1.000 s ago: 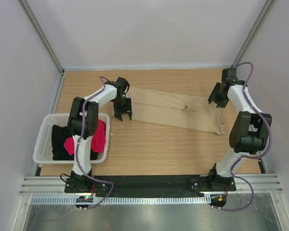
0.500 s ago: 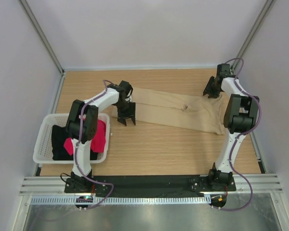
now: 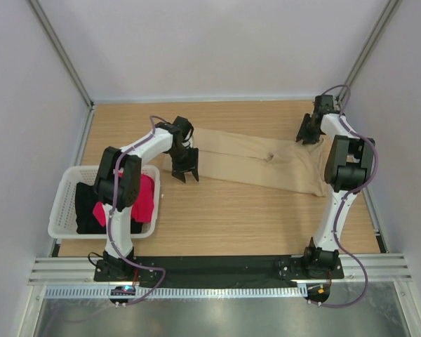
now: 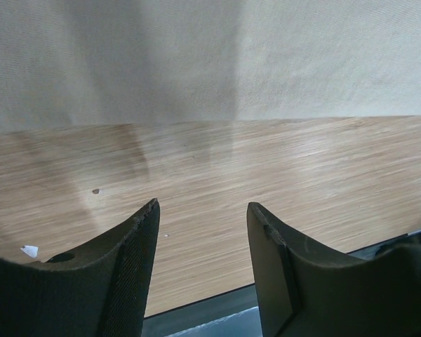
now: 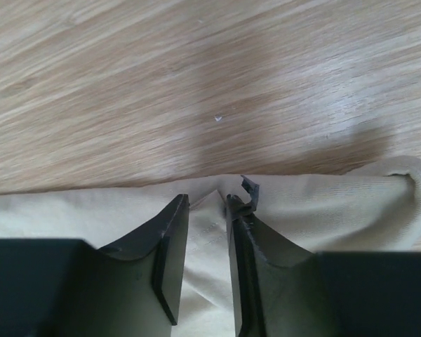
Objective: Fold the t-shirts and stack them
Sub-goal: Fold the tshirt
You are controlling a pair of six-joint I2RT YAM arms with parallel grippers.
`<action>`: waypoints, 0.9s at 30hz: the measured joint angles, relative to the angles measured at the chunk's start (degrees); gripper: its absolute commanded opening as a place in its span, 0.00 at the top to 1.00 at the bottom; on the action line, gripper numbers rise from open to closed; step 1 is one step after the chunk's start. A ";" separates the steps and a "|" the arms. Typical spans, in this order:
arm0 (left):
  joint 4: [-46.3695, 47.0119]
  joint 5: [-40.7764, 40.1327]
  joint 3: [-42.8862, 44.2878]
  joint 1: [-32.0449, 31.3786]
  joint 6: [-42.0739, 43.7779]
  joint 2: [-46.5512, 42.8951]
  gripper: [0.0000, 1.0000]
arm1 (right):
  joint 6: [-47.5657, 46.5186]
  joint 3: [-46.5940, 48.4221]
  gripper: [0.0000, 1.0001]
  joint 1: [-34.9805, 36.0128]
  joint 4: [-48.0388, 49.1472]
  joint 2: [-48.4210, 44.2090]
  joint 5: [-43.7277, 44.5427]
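A tan shirt (image 3: 256,163) lies in a long band across the tabletop (image 3: 224,217), centre to right of the top view. The right tool (image 3: 306,135) pinches a puckered ridge at its upper right edge; the left tool (image 3: 184,174) hovers, jaws apart, over bare wood at its left end. Light, limp cloth: probably best held by corners.

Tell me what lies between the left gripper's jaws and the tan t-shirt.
Only bare wooden table, as the left wrist view shows; the left gripper, jaws open, sits apart from the tan t-shirt.
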 measured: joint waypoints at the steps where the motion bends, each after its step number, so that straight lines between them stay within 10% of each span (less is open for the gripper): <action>1: 0.00 0.02 0.00 0.00 0.04 0.00 0.46 | -0.15 -0.09 0.68 0.00 0.00 0.35 -0.02; 11: 0.00 0.66 0.00 0.00 0.15 0.02 0.46 | -0.74 -0.31 0.99 0.07 0.44 1.07 0.68; 27: -0.24 1.05 1.07 0.00 0.87 0.33 0.46 | 1.01 -0.96 0.99 0.31 0.00 -6.38 10.21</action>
